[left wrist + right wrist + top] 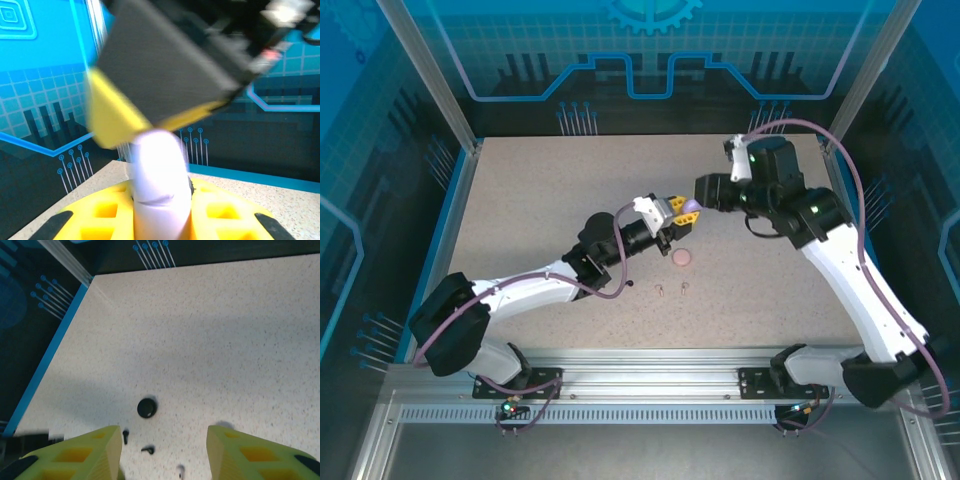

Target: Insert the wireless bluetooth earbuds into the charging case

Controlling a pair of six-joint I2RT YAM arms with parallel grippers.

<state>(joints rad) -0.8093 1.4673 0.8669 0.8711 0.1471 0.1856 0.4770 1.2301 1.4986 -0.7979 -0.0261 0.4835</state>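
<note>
Centre frame: left gripper (680, 211) pinched the purple case (160, 185); right gripper (165, 452) stood spread, a black earbud (147, 450) lying lower centre.

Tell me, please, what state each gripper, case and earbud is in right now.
left gripper: shut on the purple case, held off the table.
right gripper: open, holding nothing.
purple case: gripped in the air, lid apparently shut.
pink case: lying free on the table.
black case: lying free on the table.
black earbuds: loose on the table, outside any case.
</note>
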